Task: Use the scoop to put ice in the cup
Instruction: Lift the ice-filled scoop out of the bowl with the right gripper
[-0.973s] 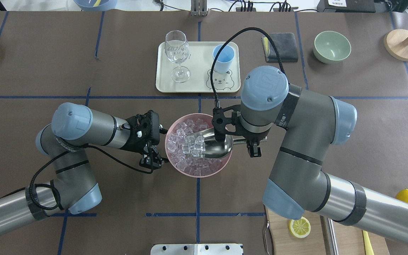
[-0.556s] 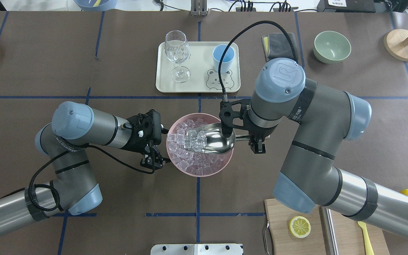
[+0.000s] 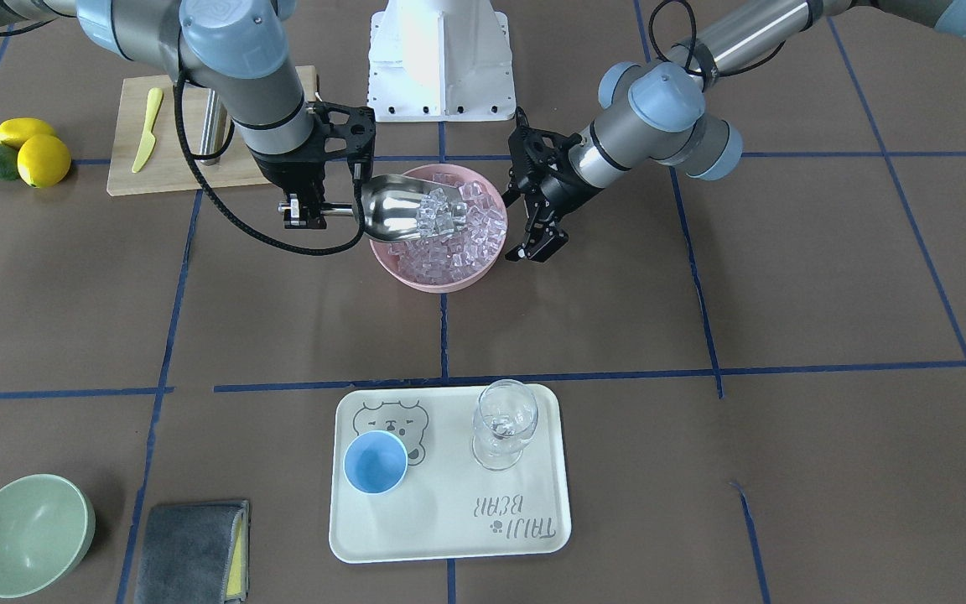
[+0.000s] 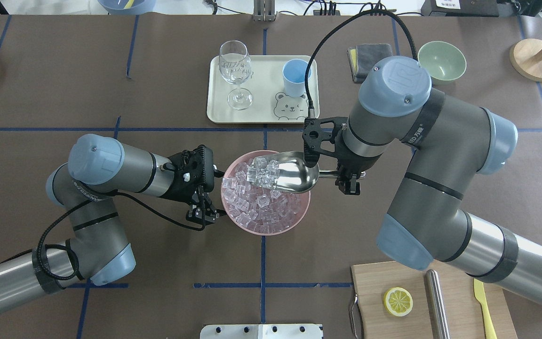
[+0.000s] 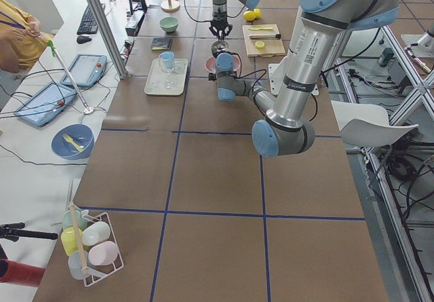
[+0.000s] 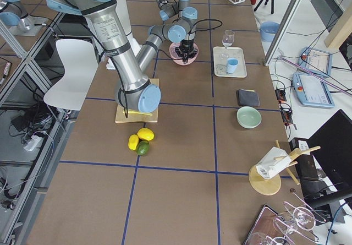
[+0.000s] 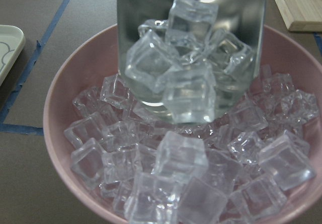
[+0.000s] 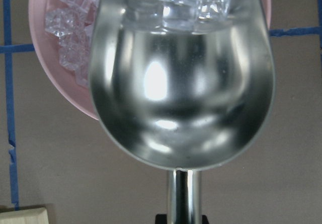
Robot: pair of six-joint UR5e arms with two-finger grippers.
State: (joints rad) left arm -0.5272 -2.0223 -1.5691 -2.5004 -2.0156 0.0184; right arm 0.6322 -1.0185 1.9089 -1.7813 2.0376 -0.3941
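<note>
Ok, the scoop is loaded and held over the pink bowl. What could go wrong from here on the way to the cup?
The ice sits heaped at the open front lip of the scoop, so cubes may slide out if the right hand dips it forward.
The cup looks narrower than the scoop's mouth; cubes could miss it and scatter on the tray.
The glass stands beside the cup on that tray; a low approach might knock it.

Steel scoop (image 4: 295,177) holding ice (image 4: 262,172); blue cup (image 4: 296,78) upright.

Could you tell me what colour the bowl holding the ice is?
The bowl is pink; the left wrist view shows it best.
</note>
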